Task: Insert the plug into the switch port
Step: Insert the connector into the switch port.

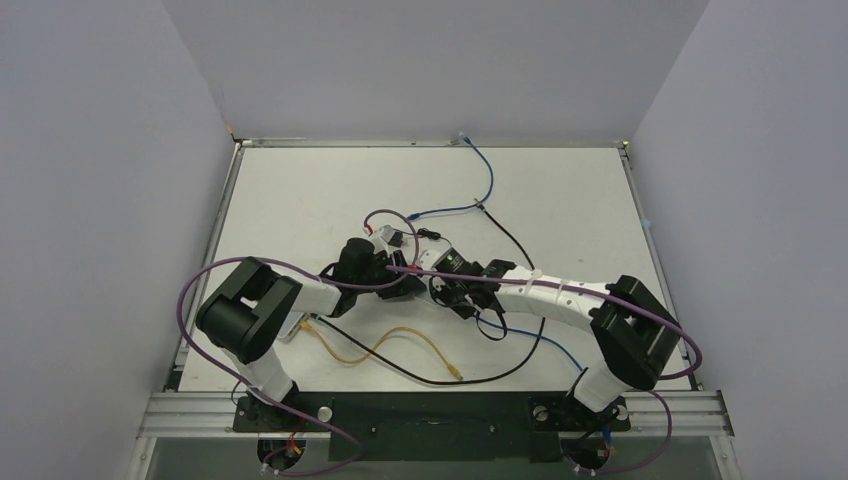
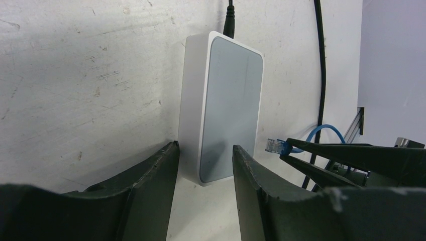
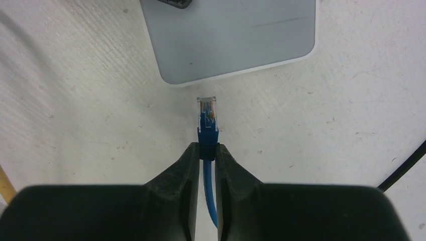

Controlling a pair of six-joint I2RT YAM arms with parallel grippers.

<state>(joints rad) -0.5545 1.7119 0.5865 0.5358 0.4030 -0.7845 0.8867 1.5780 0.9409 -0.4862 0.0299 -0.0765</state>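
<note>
We have the right gripper (image 3: 207, 150) pinching the blue cable (image 3: 210, 201) just behind the plug (image 3: 207, 106), whose long axis points dead ahead of its fingertips, just short of the white box (image 3: 236, 35) edge, port hidden, left gripper (image 2: 205, 145) part open around that box.

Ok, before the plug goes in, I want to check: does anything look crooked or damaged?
Nothing looks damaged or spilled. One thing is askew: in the right wrist view, the near edge of the white box slants relative to the plug pinched in the right gripper, so they are not squared up.
</note>
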